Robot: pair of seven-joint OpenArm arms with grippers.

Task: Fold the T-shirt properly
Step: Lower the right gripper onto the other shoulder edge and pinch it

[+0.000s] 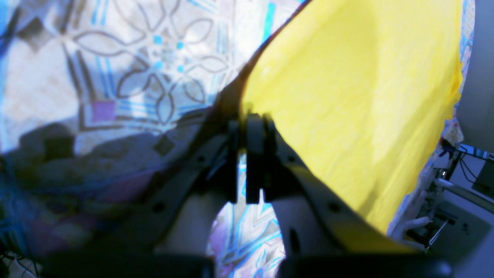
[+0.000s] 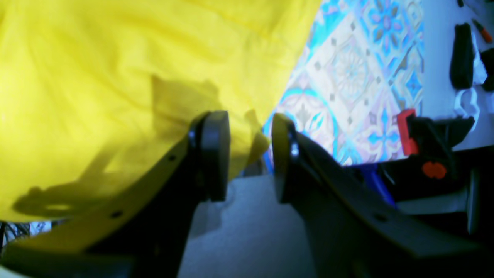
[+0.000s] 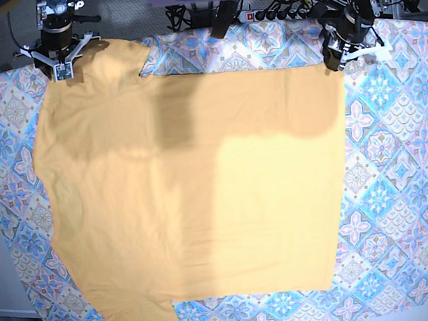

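The T-shirt (image 3: 202,192) lies spread flat on the patterned tablecloth, pale yellow-orange, with one sleeve at the far left and another at the near left. My left gripper (image 3: 333,56) sits at the shirt's far right corner. In the left wrist view that gripper (image 1: 249,119) is shut, pinching the edge of the yellow cloth (image 1: 347,96). My right gripper (image 3: 61,67) stands over the far left sleeve. In the right wrist view it (image 2: 250,127) is open, with a small corner of the T-shirt (image 2: 96,77) poking up between the fingers.
The blue-and-pink tablecloth (image 3: 399,188) covers the table around the shirt. A power strip and cables (image 3: 260,8) lie along the far edge. A red and black clamp (image 2: 405,131) grips the table edge beside my right gripper, with black tools (image 2: 461,54) beyond it.
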